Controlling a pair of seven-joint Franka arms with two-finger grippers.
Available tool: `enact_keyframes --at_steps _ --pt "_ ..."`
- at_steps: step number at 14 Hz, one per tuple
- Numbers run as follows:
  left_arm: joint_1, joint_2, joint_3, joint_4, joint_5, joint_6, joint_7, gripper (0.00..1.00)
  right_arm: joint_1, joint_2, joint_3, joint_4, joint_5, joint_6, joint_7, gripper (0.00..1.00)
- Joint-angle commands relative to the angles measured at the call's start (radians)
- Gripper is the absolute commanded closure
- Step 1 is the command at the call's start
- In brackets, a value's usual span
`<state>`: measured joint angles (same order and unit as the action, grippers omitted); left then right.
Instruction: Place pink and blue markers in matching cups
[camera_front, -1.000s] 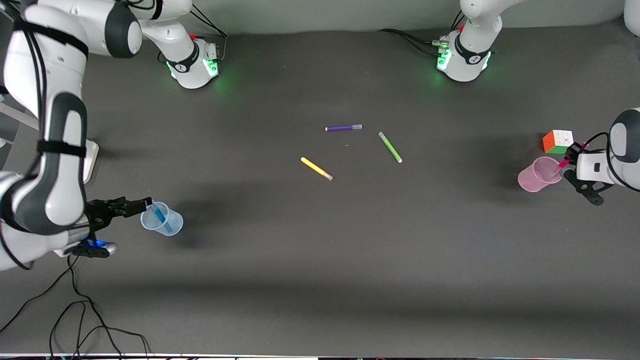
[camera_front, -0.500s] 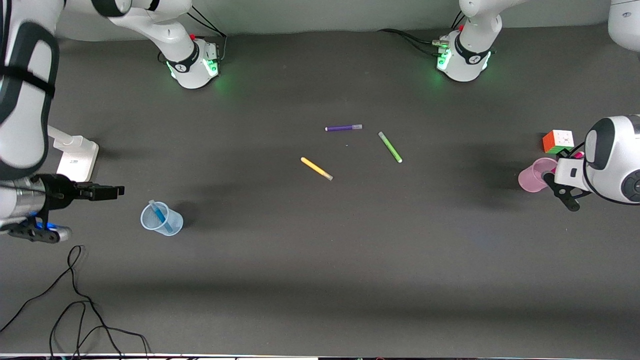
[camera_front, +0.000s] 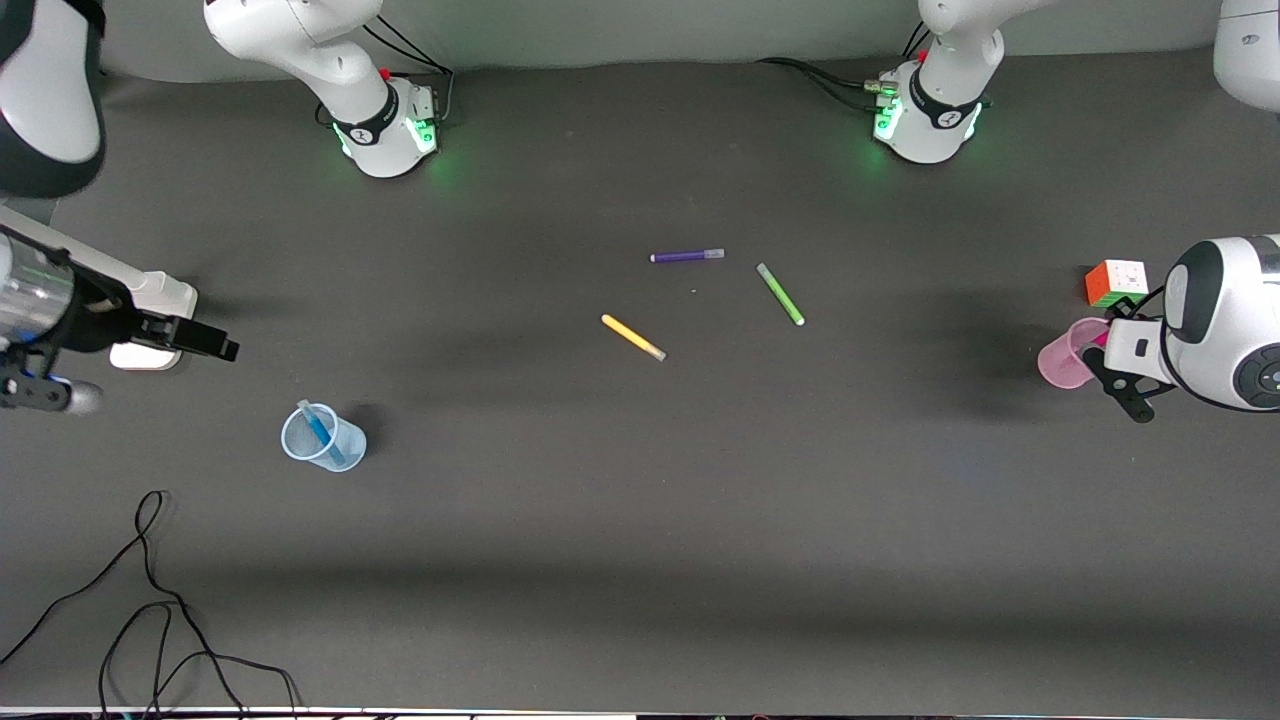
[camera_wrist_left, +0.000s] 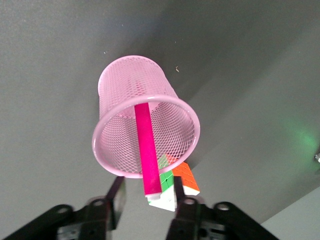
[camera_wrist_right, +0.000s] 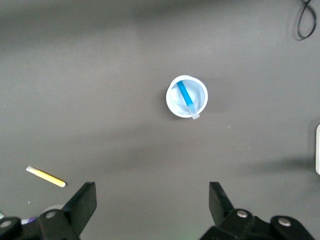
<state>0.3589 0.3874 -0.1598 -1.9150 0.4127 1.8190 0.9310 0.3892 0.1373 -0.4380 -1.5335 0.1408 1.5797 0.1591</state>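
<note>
Front view: blue cup (camera_front: 323, 438) stood toward the right arm's end of the table with the blue marker (camera_front: 320, 432) leaning inside it, greyish end poking over the rim. Right gripper (camera_front: 205, 343) hung over bare table beside a white block (camera_front: 150, 318), well apart from that cup. Pink cup (camera_front: 1066, 352) sat toward the left arm's end, just nearer the camera than a colour cube (camera_front: 1115, 283); left gripper (camera_front: 1105, 352) was right over it — fingers hidden there by the wrist. Purple pen (camera_front: 687, 256), green pen (camera_front: 780, 294) and yellow pen (camera_front: 633, 337) lay loose mid-table.

Left wrist view: pink cup (camera_wrist_left: 145, 125) showed a mesh wall, pink marker (camera_wrist_left: 149, 152) slanted inside with its upper end past the rim, between the left gripper (camera_wrist_left: 147, 202) fingers. Fingers stood apart at either side, not touching it — nothing gripped.

Right wrist view: right gripper (camera_wrist_right: 152, 202) was spread wide and empty, blue cup (camera_wrist_right: 186, 97) with blue marker (camera_wrist_right: 186, 97) inside far below; yellow pen (camera_wrist_right: 46, 176) off to one side.
</note>
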Motion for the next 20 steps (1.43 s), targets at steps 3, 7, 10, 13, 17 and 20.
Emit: enact_keyframes --at_steps 3,7,10,13,17,20 --pt "-0.008 -0.022 -0.001 0.028 0.014 -0.033 -0.003 0.00 -0.144 -0.126 0.141 -0.059 -0.070 0.039 0.007 0.00" --pt "-0.087 -0.028 -0.014 0.288 -0.015 -0.327 -0.004 0.00 -0.384 -0.143 0.366 -0.056 -0.076 0.025 0.005 0.00" --pt "-0.144 -0.033 -0.015 0.518 -0.112 -0.530 -0.012 0.00 -0.383 -0.146 0.364 -0.048 -0.089 0.022 -0.003 0.00" --pt "-0.149 -0.031 -0.015 0.690 -0.236 -0.586 -0.076 0.00 -0.394 -0.146 0.367 -0.046 -0.092 0.022 -0.015 0.00" --pt "-0.163 -0.033 -0.105 0.748 -0.259 -0.626 -0.491 0.00 -0.409 -0.146 0.380 -0.046 -0.096 0.011 -0.088 0.00" --pt "-0.164 -0.035 -0.167 0.751 -0.342 -0.590 -0.831 0.00 -0.405 -0.150 0.377 -0.050 -0.098 -0.007 -0.131 0.00"
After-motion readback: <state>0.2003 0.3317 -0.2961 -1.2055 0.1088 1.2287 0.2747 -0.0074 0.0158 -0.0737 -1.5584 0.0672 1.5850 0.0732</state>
